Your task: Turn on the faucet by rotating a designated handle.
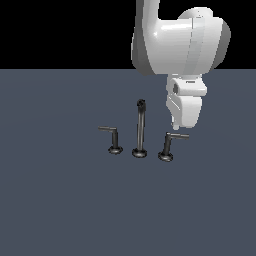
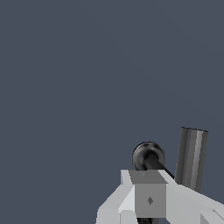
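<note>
The handle (image 1: 169, 145) stands on the dark slate floor (image 1: 60, 200), the member of the faucet (image 1: 140, 131) set nearest the exterior view's right. Its stem rises from a round base and leans slightly, and its short lever arm runs roughly level from the top toward the exterior view's right. The tall thin spout (image 1: 140, 127) stands upright just beside it, and the smaller handle (image 1: 113, 138) sits beyond the spout, its lever pointing toward the exterior view's left.

The exterior view shows all three pieces in a row and the white arm coming down from above, with the gripper (image 1: 176, 125) just above the lever's stem end; the fingertips are not resolved there. The wrist view shows what that view cannot: it looks down past the gripper (image 2: 148, 199), whose pale blocky fingers (image 2: 150, 199) sit right over the dark handle (image 2: 148, 156), with a grey ridged cylinder (image 2: 191, 159) alongside. Whether the fingers are apart or closed, or touching the lever, I cannot tell.

The floor is plain, flat and uniform blue-grey. Behind it the background is solid black.
</note>
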{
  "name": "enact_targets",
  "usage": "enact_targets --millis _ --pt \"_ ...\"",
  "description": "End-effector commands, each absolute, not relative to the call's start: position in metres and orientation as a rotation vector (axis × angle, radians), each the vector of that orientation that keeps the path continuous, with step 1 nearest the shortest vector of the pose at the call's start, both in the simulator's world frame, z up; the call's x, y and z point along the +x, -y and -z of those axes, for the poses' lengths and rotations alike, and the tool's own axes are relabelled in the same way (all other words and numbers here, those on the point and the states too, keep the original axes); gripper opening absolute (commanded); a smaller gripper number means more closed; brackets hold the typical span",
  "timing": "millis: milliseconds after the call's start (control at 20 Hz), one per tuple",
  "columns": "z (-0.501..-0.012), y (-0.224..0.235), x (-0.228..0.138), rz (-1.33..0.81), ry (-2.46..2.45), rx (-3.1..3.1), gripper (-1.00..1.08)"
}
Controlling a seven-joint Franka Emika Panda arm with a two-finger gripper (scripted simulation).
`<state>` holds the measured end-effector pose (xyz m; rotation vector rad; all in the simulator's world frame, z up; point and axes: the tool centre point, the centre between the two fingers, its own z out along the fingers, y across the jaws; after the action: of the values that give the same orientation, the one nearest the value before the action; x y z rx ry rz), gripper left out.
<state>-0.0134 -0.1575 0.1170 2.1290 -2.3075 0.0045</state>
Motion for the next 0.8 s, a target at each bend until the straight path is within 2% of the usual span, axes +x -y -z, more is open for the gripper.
enact_targets --millis 0,550,750 --pt "-0.108 0.165 -0.012 -0.004 2.352 2.08 -1.0" --pt "-0.098 0.174 -0.011 0.0 2.398 2.028 -1.0" --pt "-0.098 0.178 -0.025 0.0 2.398 2.028 -1.0"
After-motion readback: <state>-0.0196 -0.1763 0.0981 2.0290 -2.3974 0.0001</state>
